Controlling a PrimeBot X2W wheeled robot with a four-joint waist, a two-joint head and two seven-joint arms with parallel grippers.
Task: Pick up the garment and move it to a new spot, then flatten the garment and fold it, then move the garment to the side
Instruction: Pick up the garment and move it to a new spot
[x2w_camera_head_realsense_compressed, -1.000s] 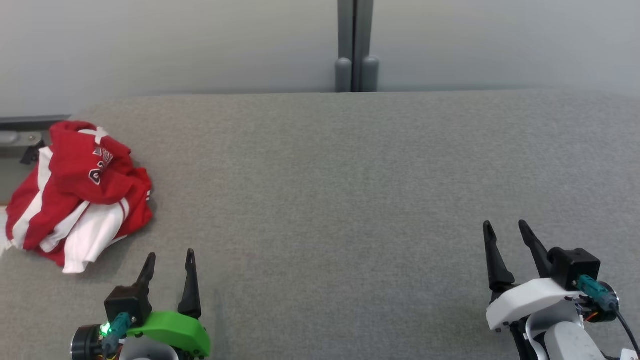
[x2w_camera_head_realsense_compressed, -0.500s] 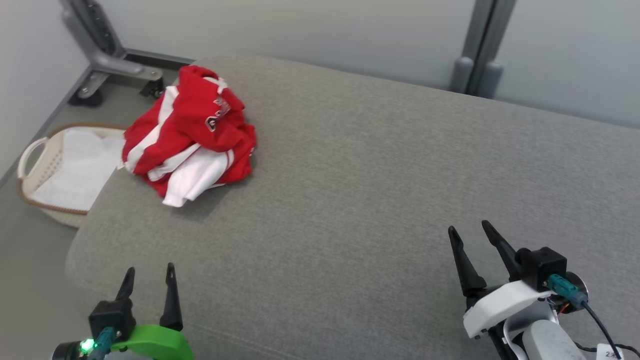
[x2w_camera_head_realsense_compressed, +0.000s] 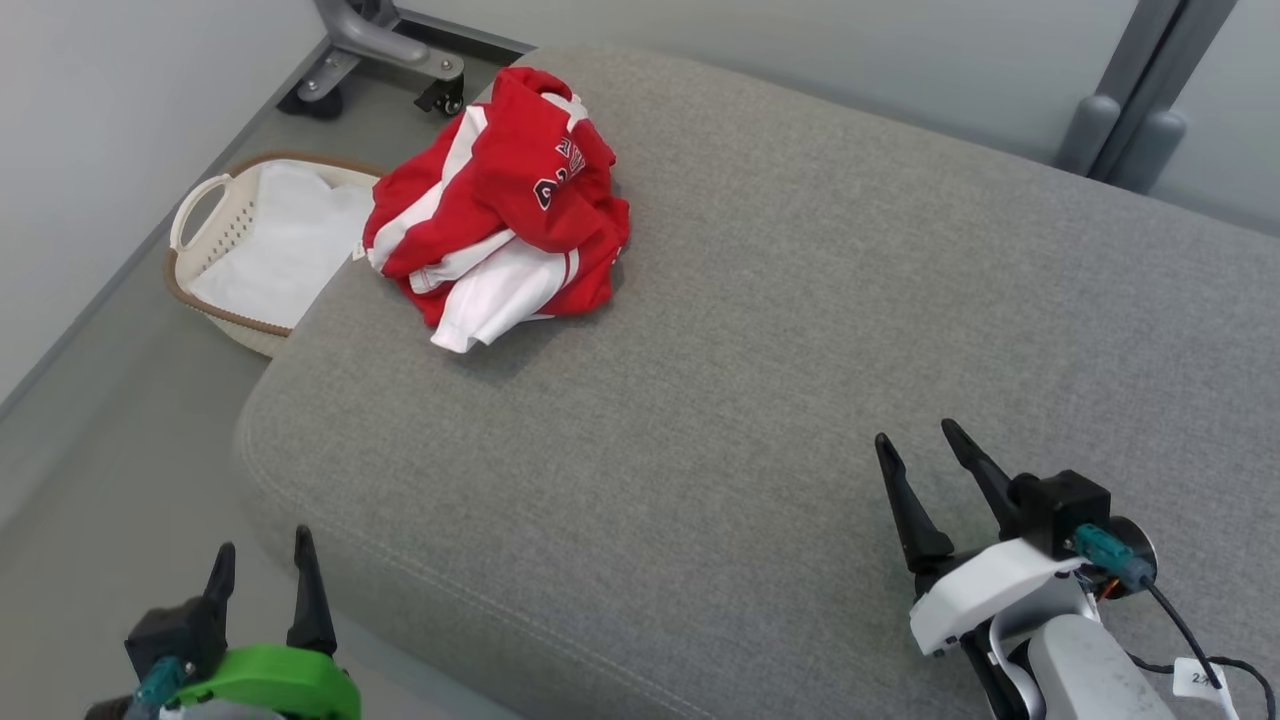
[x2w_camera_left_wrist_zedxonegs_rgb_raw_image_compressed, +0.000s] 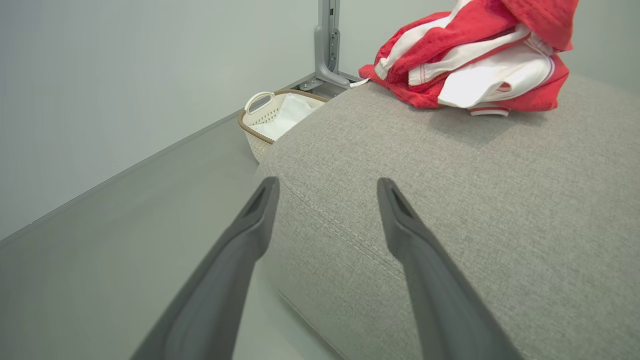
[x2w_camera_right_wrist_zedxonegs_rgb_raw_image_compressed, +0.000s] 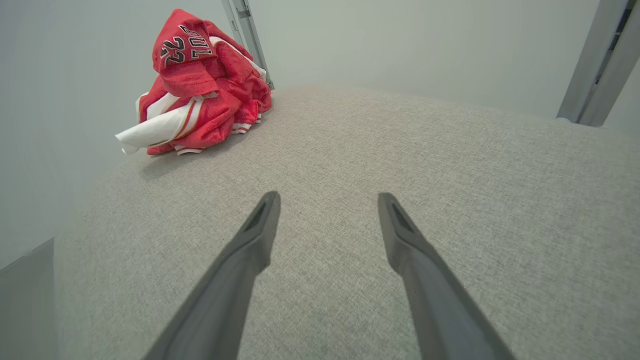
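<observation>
A crumpled red and white jersey (x2w_camera_head_realsense_compressed: 500, 190) lies in a loose heap at the upper left of the head view, on the far left corner of a wide grey upholstered cushion (x2w_camera_head_realsense_compressed: 800, 300). The heap's long axis runs from its bunched red top, near the cushion's back edge, down and slightly left to a white fold that points toward the lower left of the frame. Dark lettering and numerals show on a red panel facing up. In the left wrist view the jersey (x2w_camera_left_wrist_zedxonegs_rgb_raw_image_compressed: 475, 60) sits at the upper right, white fold toward the camera; in the right wrist view it (x2w_camera_right_wrist_zedxonegs_rgb_raw_image_compressed: 200, 85) sits at the upper left, with the numerals near its top. On the floor just left of the cushion stands a cream perforated laundry basket (x2w_camera_head_realsense_compressed: 222, 225) with a brown rim, holding a white cloth (x2w_camera_head_realsense_compressed: 290, 240). A grey wheeled stand foot (x2w_camera_head_realsense_compressed: 370, 50) is at the top left. The left gripper (x2w_camera_head_realsense_compressed: 262, 540), on a green mount, hovers at the lower left, off the cushion's near corner — fingers spread apart and empty. The right gripper (x2w_camera_head_realsense_compressed: 914, 433), on a white mount, hovers over the cushion at the lower right, fingers likewise parted and holding nothing. Both are well apart from the jersey.
</observation>
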